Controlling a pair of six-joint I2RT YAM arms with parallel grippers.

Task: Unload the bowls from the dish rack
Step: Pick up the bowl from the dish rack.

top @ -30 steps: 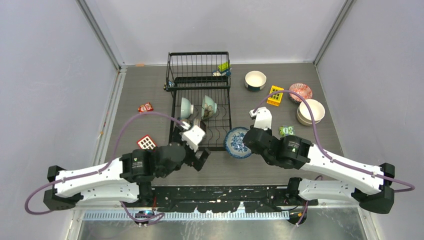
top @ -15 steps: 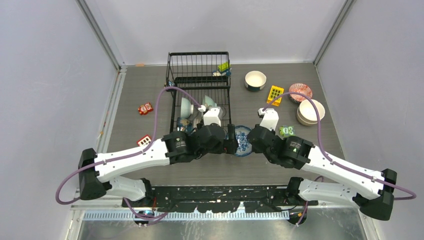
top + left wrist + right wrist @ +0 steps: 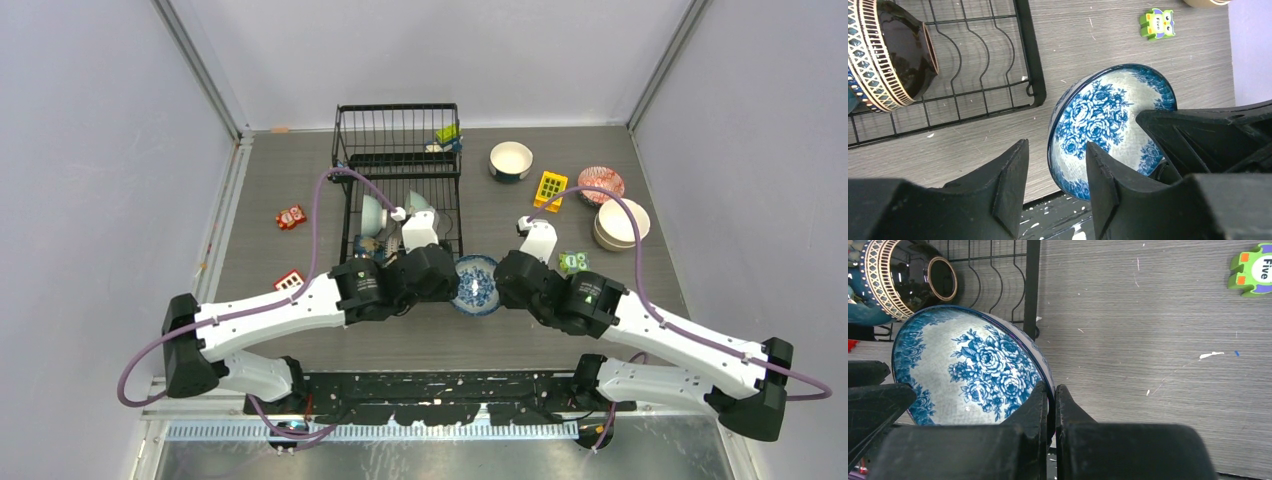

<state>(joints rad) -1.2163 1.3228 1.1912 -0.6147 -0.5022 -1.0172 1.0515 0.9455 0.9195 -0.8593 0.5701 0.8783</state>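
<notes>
A blue-and-white flowered bowl point(image 3: 474, 285) point(image 3: 1108, 120) point(image 3: 968, 370) hangs tilted just off the front right corner of the black dish rack point(image 3: 345, 200) point(image 3: 1033, 75). My right gripper point(image 3: 497, 283) point(image 3: 1052, 400) is shut on its right rim. My left gripper point(image 3: 452, 287) point(image 3: 1055, 185) straddles the opposite rim, one finger inside the bowl and one outside with a visible gap, so it stands open. A brown bowl with a cream-patterned band point(image 3: 893, 55) point(image 3: 908, 275) and a pale green bowl point(image 3: 373, 212) stand in the rack; another bowl behind my left wrist is partly hidden.
On the table to the right are a white bowl point(image 3: 511, 160), a red-patterned bowl point(image 3: 601, 184), stacked cream bowls point(image 3: 620, 223), a yellow block point(image 3: 549, 190) and a green owl block point(image 3: 573, 262) point(image 3: 1158, 23). Two red blocks point(image 3: 291, 216) lie left of the rack.
My left arm swung right from the rack's front to the blue-and-white bowl, and its jaws narrowed around the rim. The right gripper kept its hold on the bowl and shifted only slightly.
</notes>
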